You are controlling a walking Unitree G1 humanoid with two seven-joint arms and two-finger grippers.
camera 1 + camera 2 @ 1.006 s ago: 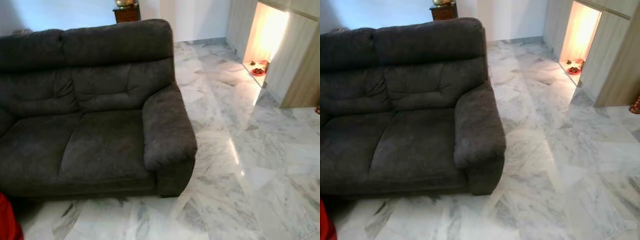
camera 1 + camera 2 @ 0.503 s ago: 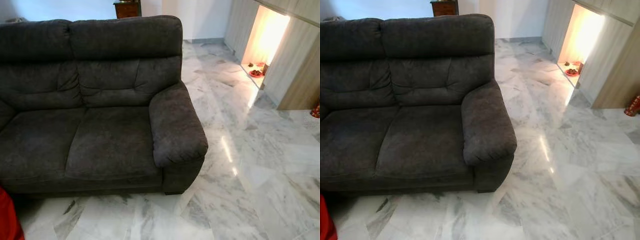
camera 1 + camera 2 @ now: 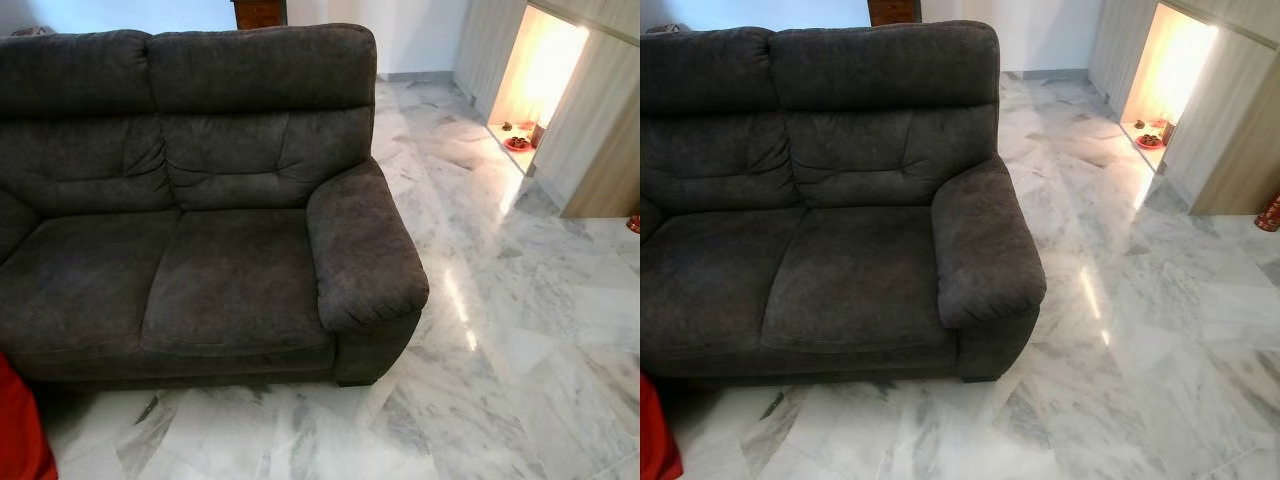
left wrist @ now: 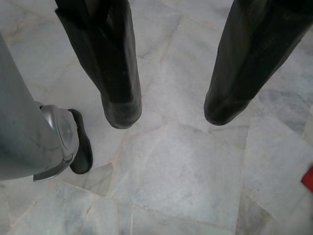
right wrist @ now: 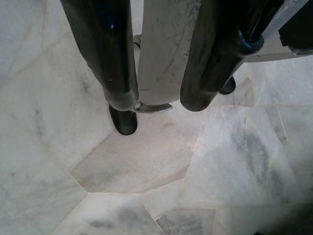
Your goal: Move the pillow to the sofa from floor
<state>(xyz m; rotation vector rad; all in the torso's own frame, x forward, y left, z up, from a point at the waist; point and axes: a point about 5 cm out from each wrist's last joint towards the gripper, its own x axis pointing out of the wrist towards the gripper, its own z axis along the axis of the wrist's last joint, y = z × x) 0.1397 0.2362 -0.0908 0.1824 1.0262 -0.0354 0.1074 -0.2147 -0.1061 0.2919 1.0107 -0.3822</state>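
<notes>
**Dark sofa on marble, red thing at its front corner**

The sofa (image 3: pixel 200 200) is a plump two-seater in dark grey, napped fabric, with rounded arms. It stands on a glossy white-grey marble floor (image 3: pixel 520 330). A smooth red shape, probably the pillow (image 3: pixel 20 430), lies on the floor before the sofa's left front corner, cut off by the frame.

The left gripper (image 4: pixel 168 110) hangs wide apart over the floor; the right gripper (image 5: pixel 159 100) is narrowly parted, holding nothing.

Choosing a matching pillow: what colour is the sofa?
Dark charcoal grey sofa, clearest in the left eye view.
</notes>
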